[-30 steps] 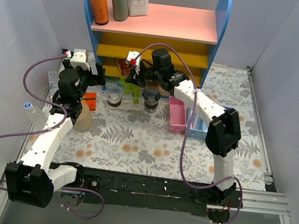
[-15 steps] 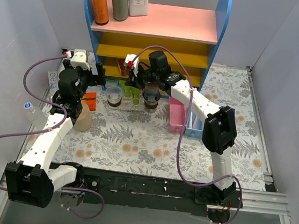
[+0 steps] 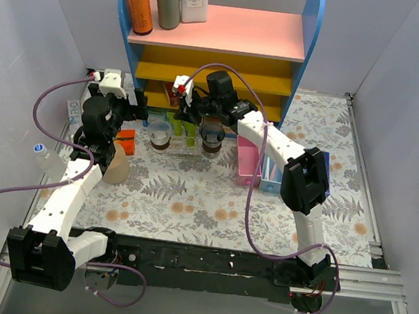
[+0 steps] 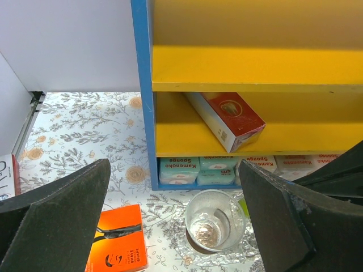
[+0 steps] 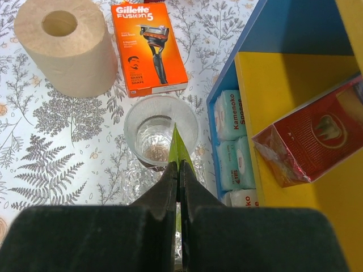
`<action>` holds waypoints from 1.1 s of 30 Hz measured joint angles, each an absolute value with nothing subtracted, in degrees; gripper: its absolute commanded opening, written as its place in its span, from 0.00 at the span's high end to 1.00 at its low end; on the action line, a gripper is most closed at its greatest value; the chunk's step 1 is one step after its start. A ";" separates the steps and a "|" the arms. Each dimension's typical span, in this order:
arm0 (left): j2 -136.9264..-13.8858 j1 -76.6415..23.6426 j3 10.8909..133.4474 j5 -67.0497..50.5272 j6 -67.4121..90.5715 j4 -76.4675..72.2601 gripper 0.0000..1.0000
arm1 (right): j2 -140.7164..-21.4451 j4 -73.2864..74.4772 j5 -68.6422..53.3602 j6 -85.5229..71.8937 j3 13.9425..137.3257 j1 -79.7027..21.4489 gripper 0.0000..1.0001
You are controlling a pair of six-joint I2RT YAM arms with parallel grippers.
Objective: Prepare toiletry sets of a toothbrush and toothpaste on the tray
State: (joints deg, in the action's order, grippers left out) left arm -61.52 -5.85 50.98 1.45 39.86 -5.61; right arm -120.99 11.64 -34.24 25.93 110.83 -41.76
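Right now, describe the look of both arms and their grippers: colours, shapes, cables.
The left arm and right arm share white tubular links and bulky black joint housings. A thin purple cable loops loosely along each, and a small white camera block tops each wrist. The left gripper has broad matte-black wedge fingers; the right gripper has the same.

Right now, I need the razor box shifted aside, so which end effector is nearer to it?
Left. The left end effector hangs open just behind the razor box, toward the shelf. The right end effector, shut on toothpaste, is farther right, past the cup.
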 measured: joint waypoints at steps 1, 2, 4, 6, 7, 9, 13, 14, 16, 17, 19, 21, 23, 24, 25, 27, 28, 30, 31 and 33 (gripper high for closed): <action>-61.56 -5.85 50.98 1.45 39.86 -5.61 0.02 | -121.36 11.60 -34.24 25.93 111.02 -41.76 0.99; -61.58 -5.85 50.98 1.45 39.86 -5.61 0.02 | -121.80 11.62 -34.22 25.91 111.24 -41.76 0.99; -61.63 -5.85 50.98 1.45 39.86 -5.58 0.02 | -122.48 11.66 -34.24 25.91 111.44 -41.76 0.99; -61.65 -5.85 50.98 1.43 39.86 -5.58 0.02 | -123.11 11.70 -34.24 25.89 111.59 -41.76 0.99; -61.65 -5.85 50.98 1.43 39.86 -5.58 0.02 | -123.28 11.75 -34.24 25.89 111.61 -41.74 0.99; -61.67 -5.87 50.98 1.43 39.83 -5.58 0.02 | -123.50 11.88 -34.26 25.82 111.66 -41.69 0.99; -61.71 -5.87 50.98 1.41 39.83 -5.58 0.02 | -123.55 11.88 -34.26 25.71 111.79 -41.58 0.99; -61.73 -5.87 50.98 1.41 39.83 -5.58 0.02 | -123.57 11.88 -34.26 25.69 111.87 -41.52 0.99; -61.82 -5.85 50.98 1.34 39.83 -5.61 0.02 | -123.74 11.81 -34.35 25.65 111.98 -41.32 0.99; -61.87 -5.87 50.98 1.30 39.83 -5.58 0.02 | -123.83 11.81 -34.48 25.61 111.98 -41.25 0.99; -62.08 -5.87 50.98 1.26 39.83 -5.61 0.02 | -124.07 11.77 -34.54 25.50 111.98 -41.08 0.99; -62.33 -5.87 50.98 1.19 39.83 -5.58 0.02 | -124.38 11.75 -34.68 25.39 111.98 -40.93 0.99; -62.52 -5.87 50.98 1.08 39.83 -5.58 0.02 | -124.81 11.42 -34.76 25.21 111.98 -40.71 0.99; -62.57 -5.87 50.98 1.08 39.86 -5.56 0.02 | -125.03 11.31 -34.85 25.19 111.98 -40.62 0.99; -62.59 -5.87 50.98 1.06 39.83 -5.58 0.02 | -125.29 11.25 -34.87 25.08 111.98 -40.51 0.99; -62.59 -5.87 50.98 1.04 39.83 -5.58 0.02 | -125.82 10.83 -34.92 24.75 111.98 -40.45 0.99; -62.59 -5.87 50.98 0.99 39.83 -5.58 0.02 | -126.06 10.63 -34.96 24.53 111.98 -40.40 0.99; -62.61 -5.87 50.98 0.89 39.86 -5.58 0.02 | -126.41 10.48 -35.07 24.25 111.98 -40.16 0.99; -62.61 -5.87 50.98 0.86 39.86 -5.58 0.02 | -126.54 10.31 -35.14 24.12 111.98 -40.10 0.99; -62.65 -5.87 50.98 0.84 39.86 -5.58 0.02 | -126.78 10.07 -35.35 23.92 111.98 -40.07 0.99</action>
State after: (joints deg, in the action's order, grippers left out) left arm -62.65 -5.87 50.98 0.84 39.86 -5.58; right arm -126.78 10.07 -35.35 23.92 111.98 -40.07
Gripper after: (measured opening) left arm 0.981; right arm 0.032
